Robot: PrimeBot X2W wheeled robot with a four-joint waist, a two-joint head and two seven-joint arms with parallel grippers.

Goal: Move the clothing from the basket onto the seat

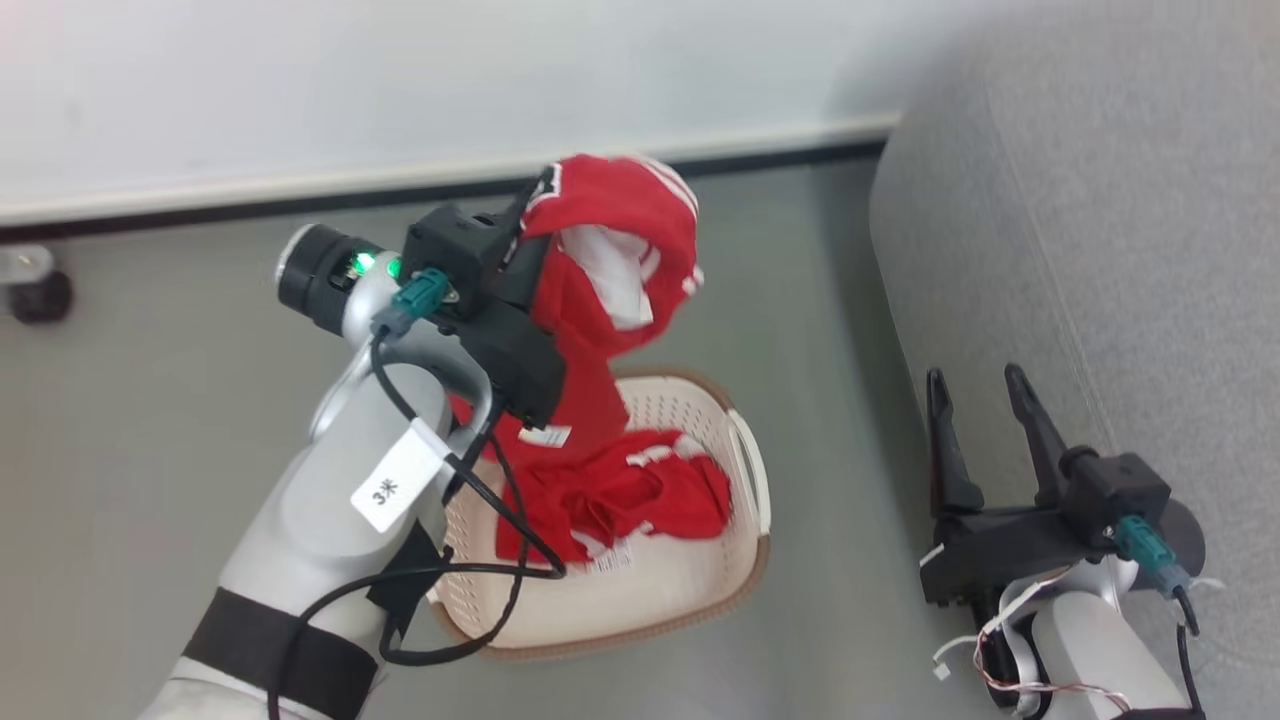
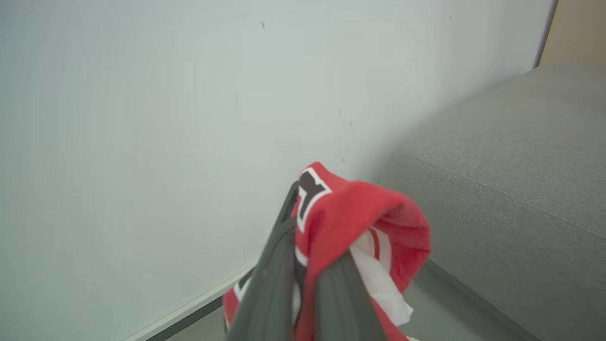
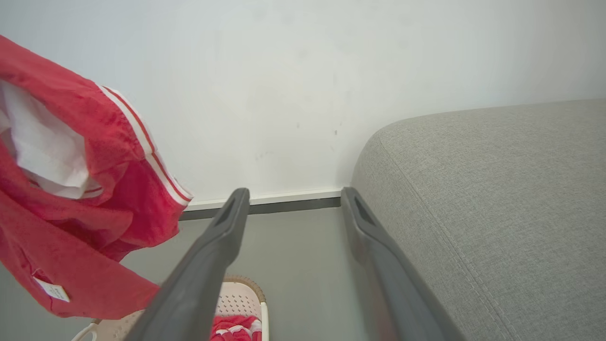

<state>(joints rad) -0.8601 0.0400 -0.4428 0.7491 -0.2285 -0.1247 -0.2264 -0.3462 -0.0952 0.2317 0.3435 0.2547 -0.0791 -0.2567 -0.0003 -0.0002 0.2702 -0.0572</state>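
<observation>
My left gripper [image 1: 535, 205] is shut on a red garment [image 1: 620, 250] with white stripe trim, holding it up above the basket [image 1: 700, 600]; its lower end hangs free above the basket. In the left wrist view the cloth [image 2: 360, 213] is bunched over the closed fingers [image 2: 274, 265]. A second red garment [image 1: 640, 490] lies crumpled inside the cream basket on the floor. The grey seat [image 1: 1100, 200] is at the right. My right gripper [image 1: 975, 385] is open and holds nothing, beside the seat's front edge; between its fingers [image 3: 222, 232] I see floor, with the basket [image 3: 236, 298] below.
A white wall with a pale baseboard [image 1: 400, 185] runs behind the basket. Grey floor [image 1: 830, 330] lies between basket and seat. A dark caster wheel [image 1: 35, 285] sits at the far left. Black cables hang from my left forearm [image 1: 330, 500] over the basket's near rim.
</observation>
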